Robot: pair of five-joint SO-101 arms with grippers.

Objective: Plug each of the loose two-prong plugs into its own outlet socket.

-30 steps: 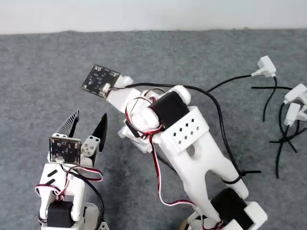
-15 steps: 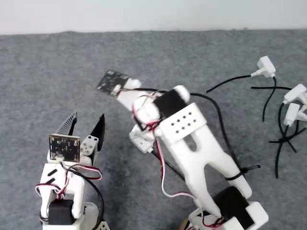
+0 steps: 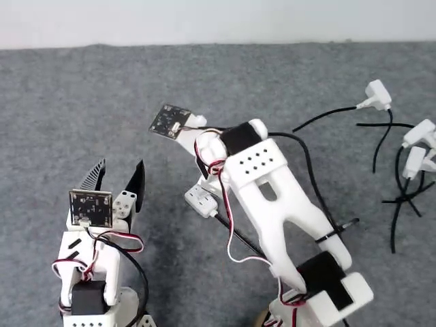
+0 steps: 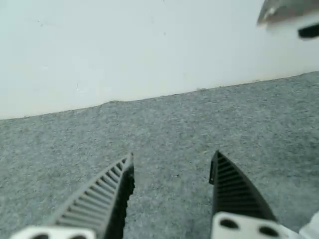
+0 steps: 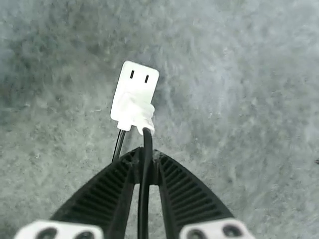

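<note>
R hand [image 5: 145, 154] pinches cable [image 5: 147, 138] — socket [image 5: 134, 94] (2 slots) just ahead.

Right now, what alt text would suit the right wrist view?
The right gripper is shut on a black cord just behind a white two-slot socket, seen against grey carpet.

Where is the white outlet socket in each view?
High view: white socket beside the right arm, against the grey mat.
Right wrist view: just beyond the right claw, shut on its black cord.
Left wrist view: a white sliver beside the open left claw, too little to tell.
Shared landmark: the grey mat.
</note>
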